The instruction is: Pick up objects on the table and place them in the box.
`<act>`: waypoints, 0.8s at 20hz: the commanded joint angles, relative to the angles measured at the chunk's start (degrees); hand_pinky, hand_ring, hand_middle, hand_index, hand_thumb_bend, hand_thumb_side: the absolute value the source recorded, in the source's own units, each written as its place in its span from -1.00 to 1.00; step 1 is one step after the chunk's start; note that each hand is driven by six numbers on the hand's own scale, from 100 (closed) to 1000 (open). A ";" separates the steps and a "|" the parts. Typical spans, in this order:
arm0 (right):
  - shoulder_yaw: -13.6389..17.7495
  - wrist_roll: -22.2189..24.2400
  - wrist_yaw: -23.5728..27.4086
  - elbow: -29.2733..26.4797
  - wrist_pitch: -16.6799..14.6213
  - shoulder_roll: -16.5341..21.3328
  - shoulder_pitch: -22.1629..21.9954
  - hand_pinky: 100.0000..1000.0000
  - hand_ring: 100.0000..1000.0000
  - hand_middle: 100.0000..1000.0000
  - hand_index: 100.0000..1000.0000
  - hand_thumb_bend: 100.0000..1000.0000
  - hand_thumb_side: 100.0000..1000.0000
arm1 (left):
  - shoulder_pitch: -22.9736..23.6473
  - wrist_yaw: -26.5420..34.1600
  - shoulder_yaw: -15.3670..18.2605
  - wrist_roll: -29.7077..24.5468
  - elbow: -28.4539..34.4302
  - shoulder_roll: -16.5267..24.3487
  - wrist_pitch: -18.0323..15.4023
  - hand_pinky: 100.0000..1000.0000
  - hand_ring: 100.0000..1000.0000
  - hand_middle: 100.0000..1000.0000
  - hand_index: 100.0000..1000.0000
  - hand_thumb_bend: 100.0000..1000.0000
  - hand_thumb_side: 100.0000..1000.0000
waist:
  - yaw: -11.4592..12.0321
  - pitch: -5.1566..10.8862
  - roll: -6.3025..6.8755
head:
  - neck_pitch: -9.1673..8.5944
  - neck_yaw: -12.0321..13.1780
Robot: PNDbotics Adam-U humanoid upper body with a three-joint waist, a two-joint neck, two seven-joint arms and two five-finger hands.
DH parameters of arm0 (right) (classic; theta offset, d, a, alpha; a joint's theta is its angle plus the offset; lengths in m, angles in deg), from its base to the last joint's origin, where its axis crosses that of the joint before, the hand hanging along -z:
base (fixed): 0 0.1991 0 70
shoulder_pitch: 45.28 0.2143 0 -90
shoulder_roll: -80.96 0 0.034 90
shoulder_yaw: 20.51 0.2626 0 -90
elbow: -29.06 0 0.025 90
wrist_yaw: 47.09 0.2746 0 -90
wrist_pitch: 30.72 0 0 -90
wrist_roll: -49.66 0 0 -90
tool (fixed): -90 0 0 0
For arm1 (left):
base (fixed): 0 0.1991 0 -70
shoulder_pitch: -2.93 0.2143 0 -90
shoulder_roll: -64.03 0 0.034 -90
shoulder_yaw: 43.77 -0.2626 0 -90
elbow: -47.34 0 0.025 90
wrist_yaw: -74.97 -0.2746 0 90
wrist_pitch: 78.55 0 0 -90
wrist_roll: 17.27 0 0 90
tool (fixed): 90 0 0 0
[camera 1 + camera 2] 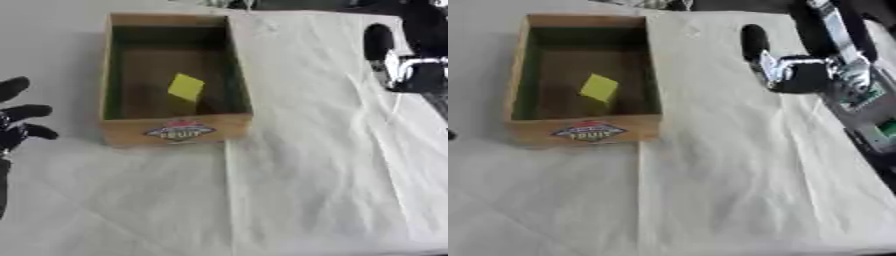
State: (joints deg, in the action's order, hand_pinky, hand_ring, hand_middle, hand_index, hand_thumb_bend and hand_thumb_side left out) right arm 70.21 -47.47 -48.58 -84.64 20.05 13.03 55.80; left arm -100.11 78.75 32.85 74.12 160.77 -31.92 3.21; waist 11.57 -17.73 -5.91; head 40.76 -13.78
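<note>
A shallow rectangular wooden box (175,129) with tan walls that are dark green inside and a printed diamond-shaped label reading "FRUIT" on its near face stands on the bench (315,190), which is covered by a pale, creased cloth with one long fold running from the box's near right corner toward the viewer. Inside the box, on its brown floor near the middle and toward the near wall, lies a small yellow cube; its material cannot be made out. The robot's left hand (19,120), black and smooth, shows to the left of the box at the frame edge, apart from the box wall, with its fingers (26,111) spread and straight, holding nothing. The robot's right hand (798,72), black with silver metal parts, hangs to the right of the box, well apart from it, above the cloth; one dark rounded finger points away from the viewer, and it holds nothing; whether its remaining fingers are curled cannot be told.
</note>
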 commanded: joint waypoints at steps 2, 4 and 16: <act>0.43 1.20 -0.54 -0.90 -0.20 -5.27 -2.08 0.43 0.42 0.44 0.95 -1.00 -0.18 | 0.08 -0.41 0.70 0.52 1.11 0.28 0.05 0.02 0.36 0.61 0.61 -1.00 0.86 | -0.73 1.15 0.68 | -0.55 0.88; 0.05 1.61 -1.62 -0.90 0.06 -8.07 -3.41 0.42 0.41 0.43 0.95 -1.00 -0.18 | 0.14 -0.49 0.79 0.66 1.08 0.17 0.05 0.02 0.36 0.61 0.61 -1.00 0.86 | -1.30 1.22 0.88 | -0.67 1.28; -1.76 1.79 -7.12 -0.90 6.31 -20.89 -6.14 0.37 0.34 0.33 0.92 -1.00 -0.18 | 0.51 -0.63 1.09 1.27 1.04 0.02 0.12 0.02 0.36 0.61 0.61 -1.00 0.86 | -3.27 1.20 2.03 | -0.74 2.00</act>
State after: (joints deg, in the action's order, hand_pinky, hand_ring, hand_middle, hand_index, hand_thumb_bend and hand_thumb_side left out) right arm 68.36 -45.55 -55.23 -84.64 25.65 -7.70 49.27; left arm -99.42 78.48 33.48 75.16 160.77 -31.98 3.33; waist 8.36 -17.57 -4.05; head 40.71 -11.98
